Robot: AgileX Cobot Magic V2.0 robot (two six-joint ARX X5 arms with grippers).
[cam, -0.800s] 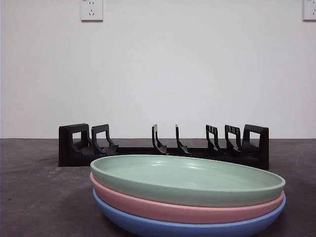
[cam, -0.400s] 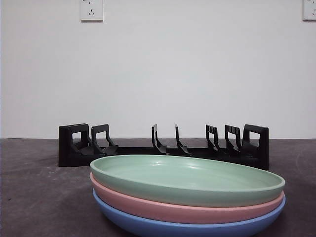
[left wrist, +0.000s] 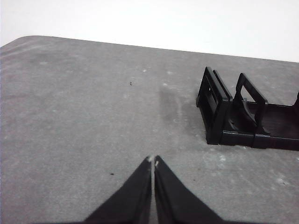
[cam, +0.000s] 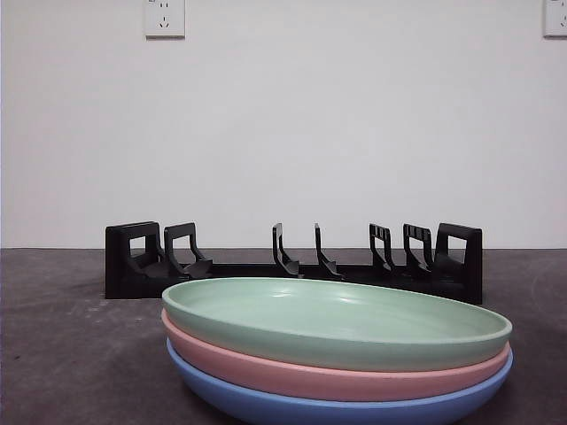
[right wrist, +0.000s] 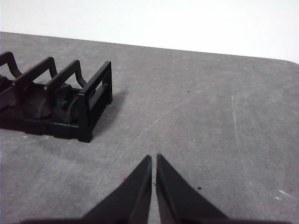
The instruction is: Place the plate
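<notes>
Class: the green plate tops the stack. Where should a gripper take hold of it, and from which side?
Probably the green plate by its rim, coming from a side. It lies flat on the pink plate, and its flared rim overhangs, leaving an edge for the jaws to pinch.

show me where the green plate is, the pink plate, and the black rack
green plate [cam: 337,323], front view, on its inner surface.
pink plate [cam: 292,374], front view, on its outer wall under the green one.
black rack [cam: 124,266], front view, on its left end post.
</notes>
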